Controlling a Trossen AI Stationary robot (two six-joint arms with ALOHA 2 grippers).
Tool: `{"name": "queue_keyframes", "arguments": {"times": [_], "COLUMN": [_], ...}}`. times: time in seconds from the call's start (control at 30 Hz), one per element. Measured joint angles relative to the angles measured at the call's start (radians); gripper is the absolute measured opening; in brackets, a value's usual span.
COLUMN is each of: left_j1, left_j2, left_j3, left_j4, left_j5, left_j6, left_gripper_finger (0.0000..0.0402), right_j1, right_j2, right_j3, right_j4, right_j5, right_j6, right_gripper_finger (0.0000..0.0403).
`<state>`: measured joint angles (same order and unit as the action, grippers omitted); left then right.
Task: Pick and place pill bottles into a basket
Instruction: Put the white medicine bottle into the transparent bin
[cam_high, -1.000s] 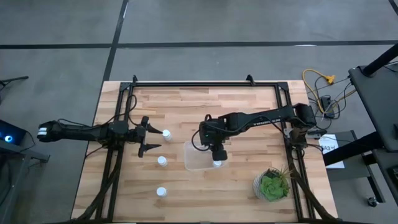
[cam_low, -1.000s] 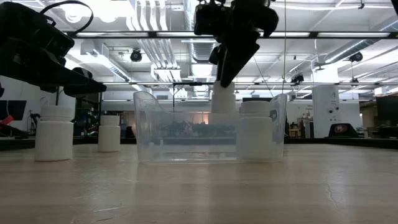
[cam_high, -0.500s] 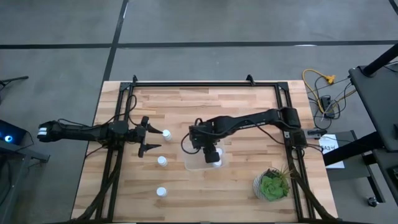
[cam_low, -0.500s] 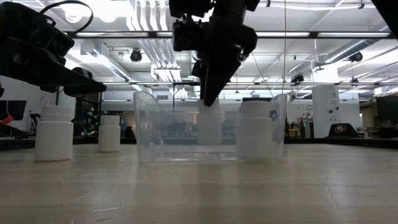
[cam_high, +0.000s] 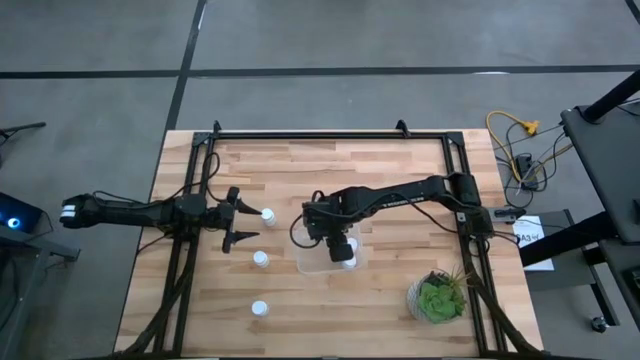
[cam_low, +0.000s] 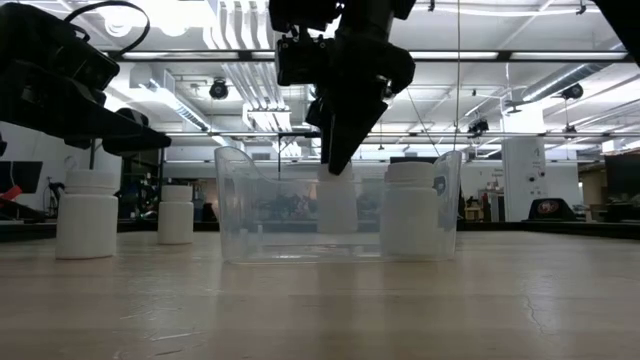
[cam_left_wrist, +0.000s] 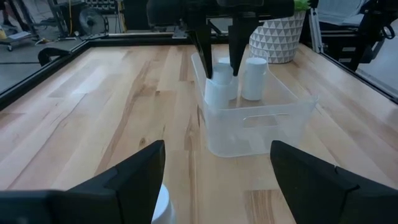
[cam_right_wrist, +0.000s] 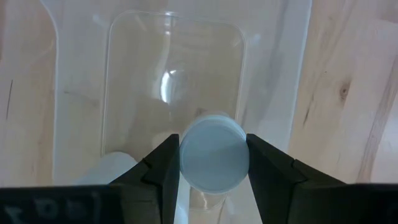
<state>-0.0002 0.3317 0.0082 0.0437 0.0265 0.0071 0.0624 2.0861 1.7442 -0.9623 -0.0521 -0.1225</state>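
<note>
Altogether six bottles (cam_high: 260, 259), one basket (cam_high: 308, 250)

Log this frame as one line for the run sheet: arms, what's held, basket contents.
right gripper: shut on bottle, low inside basket | basket: two more bottles standing | left gripper: open, beside table bottle | two others on table

R arm reaches in from the table's right side toward the middle, wrist bent down, right gripper (cam_high: 341, 247) pointing straight down, fingers (cam_right_wrist: 163, 163) closed on the cap of a pill bottle (cam_right_wrist: 213, 158). L arm lies stretched out low from the left edge, left gripper (cam_high: 243, 214) level w/ fingers spread wide, holding nothing.
</note>
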Motion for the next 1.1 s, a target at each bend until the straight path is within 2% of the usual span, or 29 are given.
{"name": "queue_keyframes", "arguments": {"times": [0.37, 1.1], "left_j1": [0.000, 0.000], "left_j2": [0.002, 0.002], "left_j3": [0.000, 0.000], "left_j4": [0.000, 0.000], "left_j5": [0.000, 0.000], "left_j6": [0.000, 0.000], "left_gripper_finger": [0.0274, 0.0274], "right_j1": [-0.002, -0.005], "right_j2": [-0.001, -0.033], "right_j3": [-0.014, -0.015], "right_j4": [-0.021, -0.045], "right_j5": [0.001, -0.007], "right_j6": [0.015, 0.020], "right_gripper_finger": [0.0185, 0.0191]}}
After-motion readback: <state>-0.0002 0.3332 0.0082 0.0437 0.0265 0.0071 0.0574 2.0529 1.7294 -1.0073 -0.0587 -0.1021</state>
